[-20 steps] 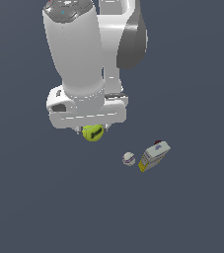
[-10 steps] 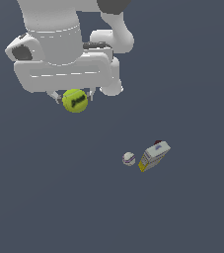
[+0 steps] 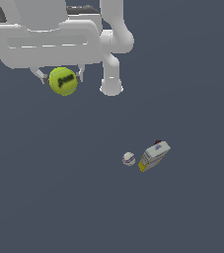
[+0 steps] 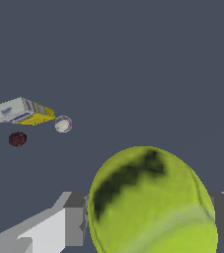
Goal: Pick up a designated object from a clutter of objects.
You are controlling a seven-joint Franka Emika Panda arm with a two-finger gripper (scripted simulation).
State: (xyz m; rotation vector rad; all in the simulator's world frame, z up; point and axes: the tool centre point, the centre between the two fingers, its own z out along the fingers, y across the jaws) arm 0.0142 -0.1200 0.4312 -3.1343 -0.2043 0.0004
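Note:
The yellow-green tennis ball [image 3: 63,81] with a dark printed mark hangs high in the exterior view's upper left, clamped between my fingers; my gripper [image 3: 62,79] is shut on it. In the wrist view the tennis ball [image 4: 152,202] fills the foreground between the grey fingers [image 4: 74,219]. Far below on the floor lie the smaller white ball [image 3: 129,158] and the white-and-yellow box [image 3: 154,155], touching or nearly touching. The wrist view shows the same white ball [image 4: 63,124] and box [image 4: 20,111] at a distance.
A small dark red object [image 4: 17,139] lies beside the box in the wrist view; in the exterior view only its edge [image 3: 158,142] peeks out behind the box. The arm's white body [image 3: 49,39] fills the exterior view's upper left.
The gripper has risen with the tennis ball in it and shifted toward the exterior view's left. The white ball and box have not moved.

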